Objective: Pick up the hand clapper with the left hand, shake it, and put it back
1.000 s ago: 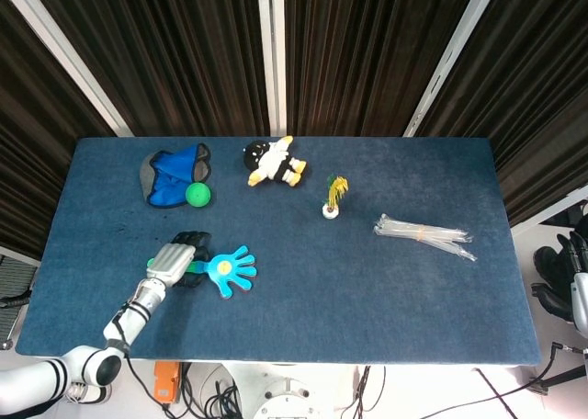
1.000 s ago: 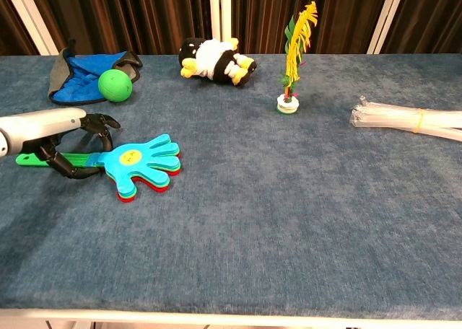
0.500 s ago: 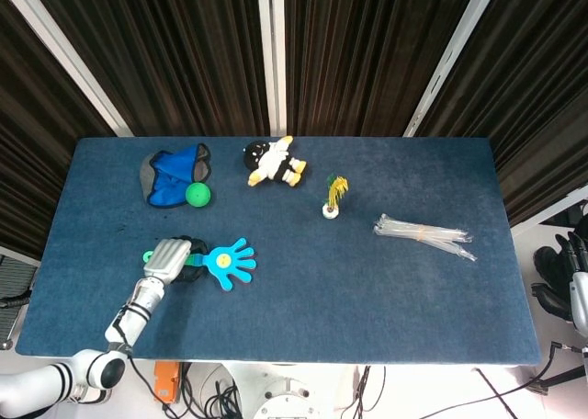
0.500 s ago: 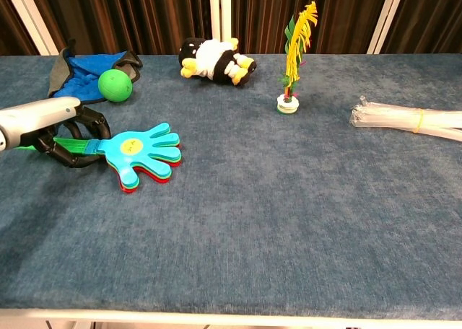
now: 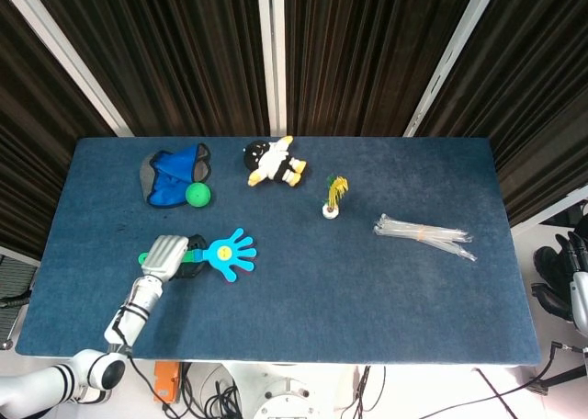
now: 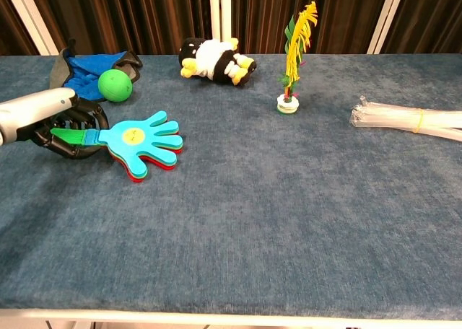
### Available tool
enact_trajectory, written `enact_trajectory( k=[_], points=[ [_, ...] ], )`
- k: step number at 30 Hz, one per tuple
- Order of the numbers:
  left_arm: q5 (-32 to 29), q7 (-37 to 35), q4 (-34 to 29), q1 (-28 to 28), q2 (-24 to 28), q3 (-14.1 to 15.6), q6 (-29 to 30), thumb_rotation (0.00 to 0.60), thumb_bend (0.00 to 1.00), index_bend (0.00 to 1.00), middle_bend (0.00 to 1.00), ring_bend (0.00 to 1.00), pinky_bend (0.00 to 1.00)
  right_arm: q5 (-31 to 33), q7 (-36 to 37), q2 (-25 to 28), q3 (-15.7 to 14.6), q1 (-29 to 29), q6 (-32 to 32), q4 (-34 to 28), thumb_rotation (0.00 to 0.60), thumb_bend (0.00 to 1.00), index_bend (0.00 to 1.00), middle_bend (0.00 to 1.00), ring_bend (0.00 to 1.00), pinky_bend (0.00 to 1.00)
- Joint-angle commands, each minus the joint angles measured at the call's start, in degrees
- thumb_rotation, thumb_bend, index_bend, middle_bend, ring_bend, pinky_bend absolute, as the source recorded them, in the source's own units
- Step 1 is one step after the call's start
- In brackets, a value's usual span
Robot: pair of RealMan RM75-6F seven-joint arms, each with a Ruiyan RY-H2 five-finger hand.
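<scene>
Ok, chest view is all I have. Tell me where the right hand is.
Observer: The right hand is off the table, beyond its right edge, at the edge of the head view. I cannot tell how its fingers lie.
Operator: Give me the left arm's path too.
Observer: The left forearm runs from the table's near-left corner up to the left hand, which grips the hand clapper by its handle.
Operator: Now the clear bundle. My frame cuts it off.
Observer: The clear bundle ends well inside the table's right edge.
</scene>
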Motion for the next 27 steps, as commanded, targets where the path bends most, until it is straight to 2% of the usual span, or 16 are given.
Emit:
enact_trajectory(
  k=[1, 9, 13, 15, 20, 27],
  points=[
    [1.46, -1.35, 0.84, 0.12, -0.14, 0.13, 0.84, 0.6, 0.43, 0.61, 0.69, 0.65, 0.84, 0.0, 0.03, 0.01, -0.03, 0.01, -0.06, -0.01, 0.6, 0.16, 0.0, 0.0, 0.0, 0.0],
    [2.59, -3.12, 1.37, 0.15, 0.01, 0.59, 0.58, 0.6, 0.42, 0.6, 0.79, 0.86, 0.99, -0.06, 0.24, 0.04, -0.07, -0.05, 0.0, 0.04, 0.6, 0.16, 0.0, 0.0, 0.0, 0.0],
    [2.91, -3.58, 1.99, 0.22, -0.23, 0.73, 0.62, 0.6, 0.42, 0.56, 0.85, 0.94, 1.0, -0.02, 0.25, 0.02, -0.1, -0.06, -0.04, 0.06, 0.6, 0.16, 0.0, 0.0, 0.0, 0.0],
    [3.2, -3.81, 2.44, 0.23, -0.4, 0.89, 0.63, 0.6, 0.4, 0.5, 0.91, 0.98, 1.0, 0.02, 0.23, 0.03, -0.08, -0.03, -0.1, 0.07, 0.6, 0.16, 0.0, 0.0, 0.0, 0.0],
    [3.95, -4.94, 3.24, 0.17, -0.49, 1.13, 0.53, 0.6, 0.31, 0.39, 1.0, 1.0, 1.0, 0.1, 0.17, 0.06, -0.07, -0.06, -0.1, 0.04, 0.6, 0.16, 0.0, 0.0, 0.0, 0.0],
    [9.06, -9.06, 6.95, 0.39, -1.78, 2.19, 4.59, 0.6, 0.27, 0.26, 1.0, 1.0, 1.0, 0.09, 0.09, 0.12, -0.11, -0.04, -0.16, -0.05, 0.6, 0.16, 0.0, 0.0, 0.0, 0.0]
  ],
)
